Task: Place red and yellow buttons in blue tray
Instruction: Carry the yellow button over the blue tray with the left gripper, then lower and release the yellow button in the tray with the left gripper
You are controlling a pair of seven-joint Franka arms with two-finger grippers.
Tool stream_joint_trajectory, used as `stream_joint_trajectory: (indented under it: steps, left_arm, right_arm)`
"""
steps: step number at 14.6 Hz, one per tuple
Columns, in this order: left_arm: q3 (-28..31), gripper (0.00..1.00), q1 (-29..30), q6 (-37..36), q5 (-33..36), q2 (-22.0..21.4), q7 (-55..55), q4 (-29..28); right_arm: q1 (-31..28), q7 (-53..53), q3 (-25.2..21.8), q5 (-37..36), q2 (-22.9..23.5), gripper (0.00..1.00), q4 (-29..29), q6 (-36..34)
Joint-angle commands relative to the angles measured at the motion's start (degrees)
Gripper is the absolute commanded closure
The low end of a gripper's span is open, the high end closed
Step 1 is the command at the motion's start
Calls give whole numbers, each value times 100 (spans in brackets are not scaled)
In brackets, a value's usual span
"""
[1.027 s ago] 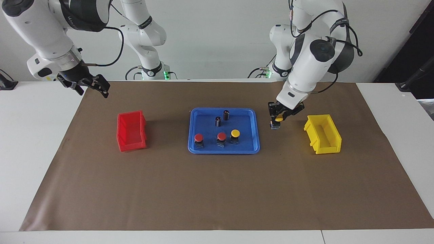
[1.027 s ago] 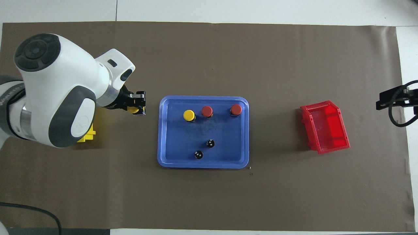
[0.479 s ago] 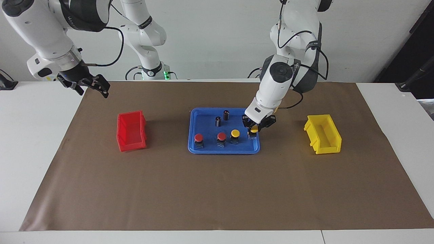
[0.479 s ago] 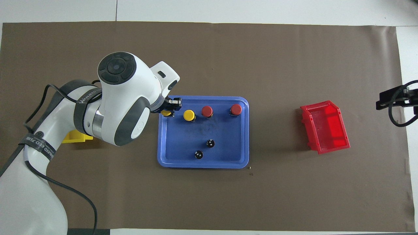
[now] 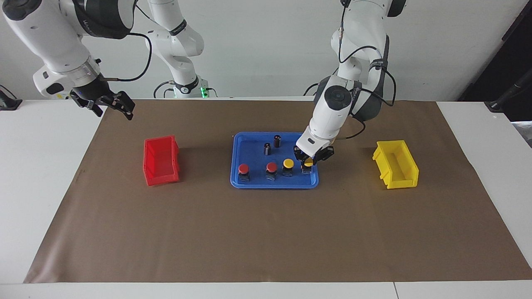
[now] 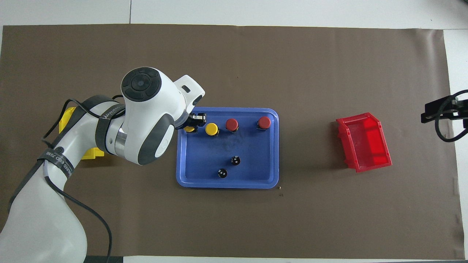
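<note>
Yellow button [image 5: 308, 164] sits pinched in the left gripper [image 5: 308, 162] jaws, low over the blue tray [image 5: 249, 143] corner beside its twin; right gripper [image 5: 111, 104] waits, jaws spread.

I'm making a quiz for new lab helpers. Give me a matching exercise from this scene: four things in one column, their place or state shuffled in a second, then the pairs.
Things:
1. left end effector
2. right end effector
3. red bin
4. dark cylinders

Places or states:
A. open, waiting above the mat's corner at the right arm's end
B. standing in the blue tray, nearer the robots than the buttons
C. shut on a yellow button, low in the tray
D. on the mat, beside the tray, toward the right arm's end

Pairs: 1-C, 2-A, 3-D, 4-B
</note>
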Motion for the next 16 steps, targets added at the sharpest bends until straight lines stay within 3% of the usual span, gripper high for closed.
stream_joint_trajectory:
  steps: [1, 3, 6, 8, 10, 16]
  left_arm:
    - [85, 99, -130, 186, -91, 66, -31, -67]
    - [94, 97, -130, 186, -91, 57, -31, -102]
    - [85, 76, -103, 256, -91, 49, -31, -164]
    - [85, 52, -77, 291, -99, 49, -22, -190]
    - [85, 42, -68, 370, -99, 49, -31, -243]
    - [85, 40, -51, 64, -108, -39, -31, -59]
  right_arm:
    - [-35, -132, 29, -30, -126, 0, -140, 23]
    - [-35, -132, 29, -22, -126, 0, -140, 23]
    - [-35, -132, 29, -30, -126, 0, -140, 23]
    - [-35, -132, 29, -30, -126, 0, -140, 23]
    - [-35, -132, 29, -30, -126, 0, -140, 22]
    - [-35, -132, 29, -22, -126, 0, -140, 23]
